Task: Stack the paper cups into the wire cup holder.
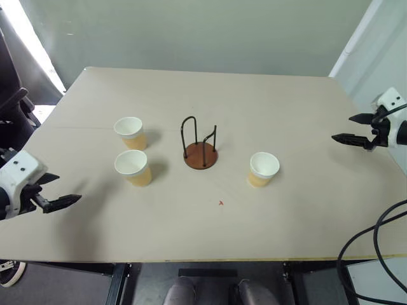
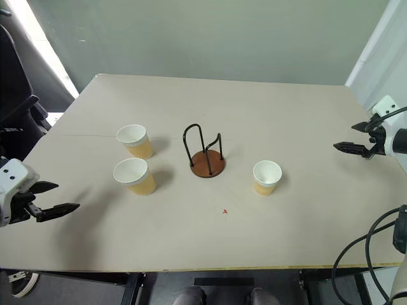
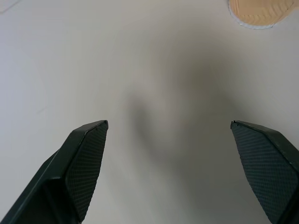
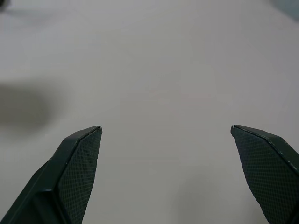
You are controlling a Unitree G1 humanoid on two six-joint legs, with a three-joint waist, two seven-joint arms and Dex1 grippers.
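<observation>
Bench (image 1: 210, 235) edge first, and both arms sit out at the flanks with nothing in hand. Nearest the camera, the left end effector (image 1: 63, 202) hovers over the near-left corner, fingers spread wide and empty, aimed inward across the surface. Straight along that line, a little farther in, stands the near-left cup (image 1: 133, 168), upright, mouth up, its long axis vertical; in the left wrist view its tan base (image 3: 257, 13) peeks in at the frame edge, off to one side of the open gap, so it is ahead but not yet centred. Level with it on the other side stands the right cup (image 1: 263, 169), also upright and alone. Between them and a touch farther back is the wire cup holder (image 1: 200, 144), loops up, disc base bare, no cup in it. Just behind the near-left cup stands the far-left cup (image 1: 130, 133), close but apart. Farthest out, the right end effector (image 1: 346, 128) hangs wide and empty by the right edge, well apart from the right cup. By my reading, the left arm is the nearer one for the first pick.
</observation>
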